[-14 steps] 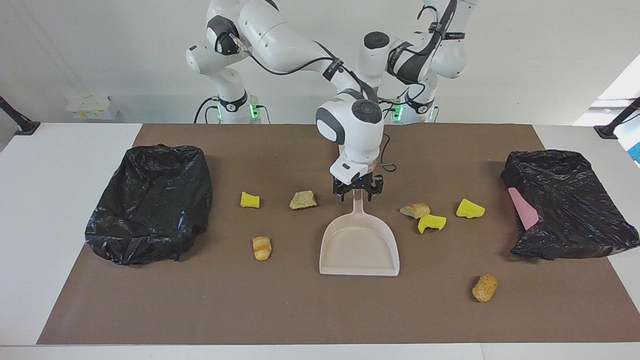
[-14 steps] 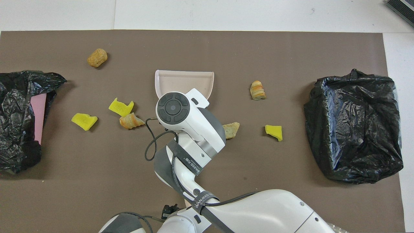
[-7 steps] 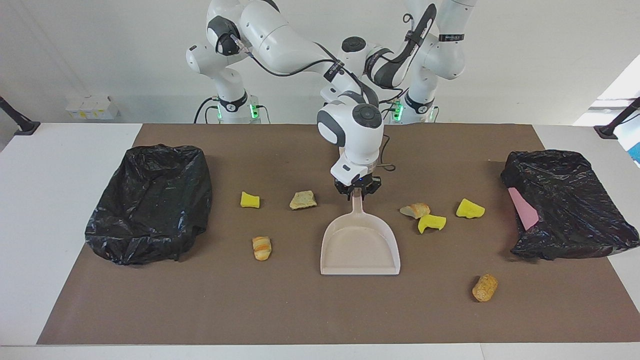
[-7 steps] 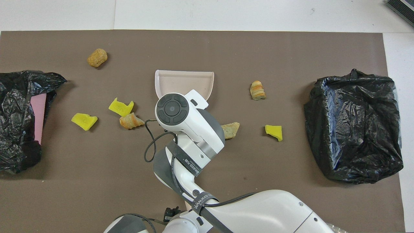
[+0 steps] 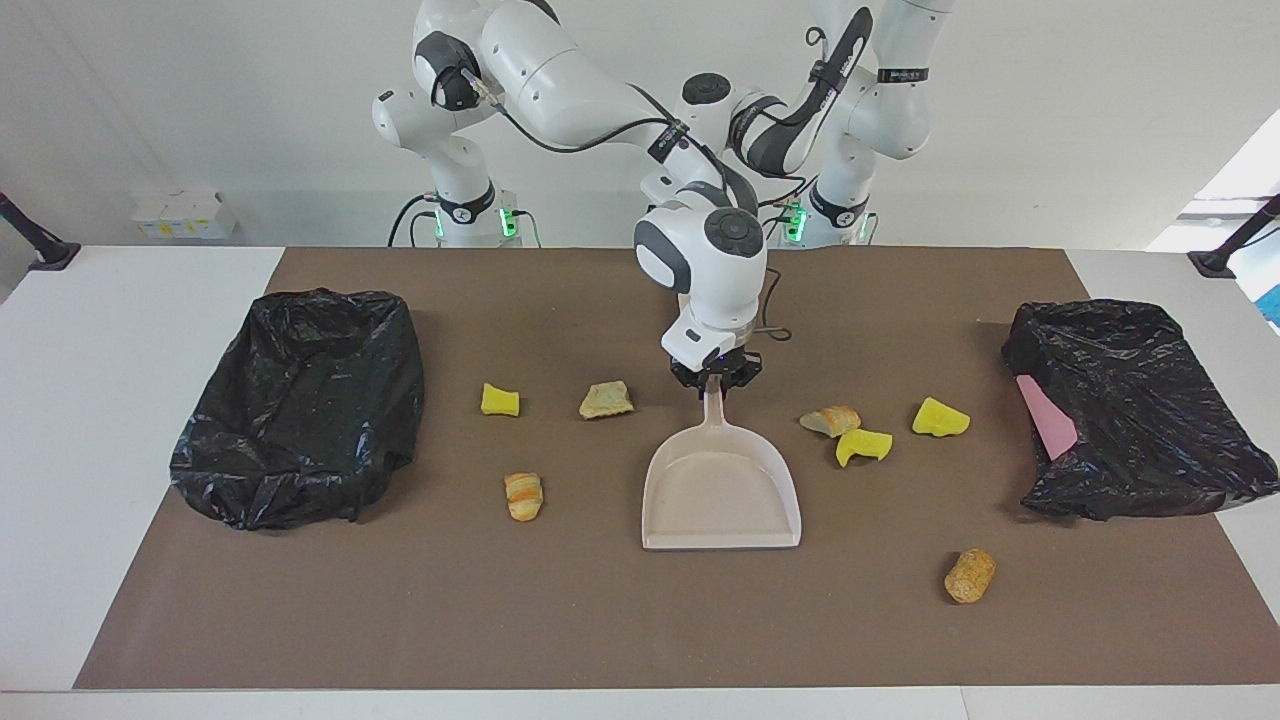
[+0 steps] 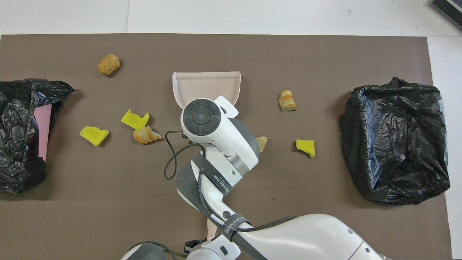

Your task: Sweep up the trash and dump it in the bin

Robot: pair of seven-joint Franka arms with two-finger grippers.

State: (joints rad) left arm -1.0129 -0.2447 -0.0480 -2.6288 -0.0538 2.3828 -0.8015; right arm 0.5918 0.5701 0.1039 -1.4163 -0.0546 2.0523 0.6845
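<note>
Dustpan shifted; facing view reveals right end effector gripping it.

Right hand clamped, left hand closed

Glossy crinkled black plastic bags; smooth plastic dustpan; matt mat.

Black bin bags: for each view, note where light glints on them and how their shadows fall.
Facing view: the bin bag at the right arm's end shows faint speckled glints; window glare washes out one edge. Overhead view: that bag carries a pale sheen on its creases and a soft shadow toward the table's middle; the bin bag at the left arm's end glints less.
</note>
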